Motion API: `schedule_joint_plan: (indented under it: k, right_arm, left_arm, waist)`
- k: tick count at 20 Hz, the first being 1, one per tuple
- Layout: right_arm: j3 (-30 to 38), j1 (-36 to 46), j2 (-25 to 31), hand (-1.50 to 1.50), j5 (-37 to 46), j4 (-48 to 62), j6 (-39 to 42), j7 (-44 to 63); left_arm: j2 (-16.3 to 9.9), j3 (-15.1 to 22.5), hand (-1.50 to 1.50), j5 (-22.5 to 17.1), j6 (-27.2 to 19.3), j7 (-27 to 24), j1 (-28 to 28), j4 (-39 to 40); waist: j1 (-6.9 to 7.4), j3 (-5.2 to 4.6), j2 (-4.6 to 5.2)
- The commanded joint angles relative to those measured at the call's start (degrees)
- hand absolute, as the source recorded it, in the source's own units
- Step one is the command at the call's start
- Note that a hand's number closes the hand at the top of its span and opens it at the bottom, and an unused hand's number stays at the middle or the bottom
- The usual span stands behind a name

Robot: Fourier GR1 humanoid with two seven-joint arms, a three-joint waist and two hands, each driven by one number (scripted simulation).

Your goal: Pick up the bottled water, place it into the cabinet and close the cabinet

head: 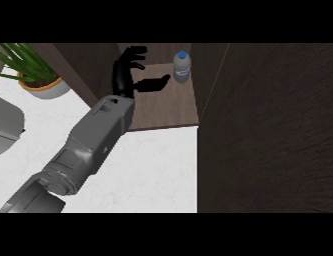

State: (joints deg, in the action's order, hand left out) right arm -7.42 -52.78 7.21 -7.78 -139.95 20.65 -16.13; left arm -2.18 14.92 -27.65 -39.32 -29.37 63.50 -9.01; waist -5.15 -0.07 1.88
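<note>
Bottle (pixel 182 66) stands upright on the cabinet shelf (pixel 165 107), long axis vertical, just right of my left hand (pixel 133 75). Hand open, thumb pointing at it, no contact. Door (pixel 280 130) open, not yet swung shut.

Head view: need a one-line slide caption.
Left hand open beside the upright bottled water on the cabinet shelf, cabinet door open at right.

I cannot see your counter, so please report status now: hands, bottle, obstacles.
Left hand open, beside bottled water, apart. Right hand not in view. Bottle upright on cabinet shelf. Cabinet door open. Nothing between.
</note>
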Motion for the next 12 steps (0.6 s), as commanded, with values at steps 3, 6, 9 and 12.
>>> schedule_joint_plan:
  k: [3, 6, 9, 12]
  right_arm:
    - [0.46, -1.09, 0.7, -1.5, -3.87, -1.75, 1.42, 0.63]
    - [-1.33, -2.85, 0.6, -1.5, -3.36, -4.92, 1.54, 2.1]
    - [0.02, -1.43, 0.48, -1.5, -4.04, -2.01, 1.85, 0.37]
    - [-0.56, -2.39, 0.82, -1.5, -3.73, -2.67, 1.98, 1.74]
  left_arm:
    - [-1.89, 0.07, -1.5, 1.58, -2.14, -3.04, 1.58, 3.43]
    - [-0.09, -0.4, -1.5, 1.46, -3.63, -1.84, 3.42, 4.25]
    - [-1.5, -0.1, -1.5, 1.79, 3.16, -0.63, 4.86, 4.3]
    - [-1.28, -2.8, -1.5, -0.63, 8.31, -4.53, 4.82, 0.1]
  waist:
    - [-1.0, -0.02, 0.38]
    - [-0.82, -0.06, 0.02]
    - [-1.55, -0.02, 0.42]
    - [-0.06, -0.09, -0.06]
